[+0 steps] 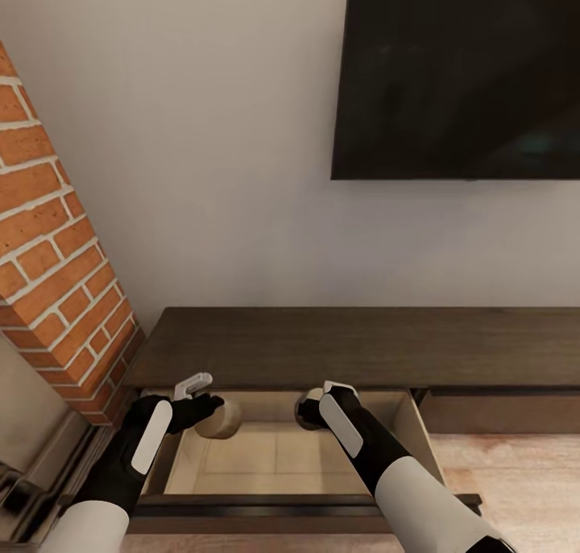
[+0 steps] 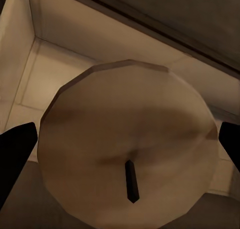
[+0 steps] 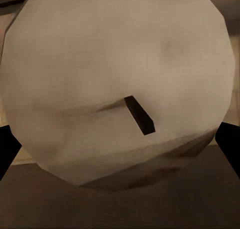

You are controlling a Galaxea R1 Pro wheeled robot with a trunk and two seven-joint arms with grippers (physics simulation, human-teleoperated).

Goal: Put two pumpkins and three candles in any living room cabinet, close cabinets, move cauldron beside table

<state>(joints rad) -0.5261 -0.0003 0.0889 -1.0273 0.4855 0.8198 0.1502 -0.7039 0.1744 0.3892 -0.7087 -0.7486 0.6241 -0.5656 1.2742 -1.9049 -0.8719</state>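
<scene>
The dark brown cabinet runs along the wall, and its left drawer is pulled out, showing a pale interior. My left gripper is shut on a beige candle over the drawer's back left corner. In the left wrist view this candle shows its flat top and dark wick between the black fingertips. My right gripper is shut on a second candle over the drawer's back middle. That candle looms large in the right wrist view. No pumpkin or cauldron is in view.
A red brick column rises at the left, close to the cabinet's end. A black television hangs on the wall above. A shut drawer front lies to the right of the open one, above the wooden floor.
</scene>
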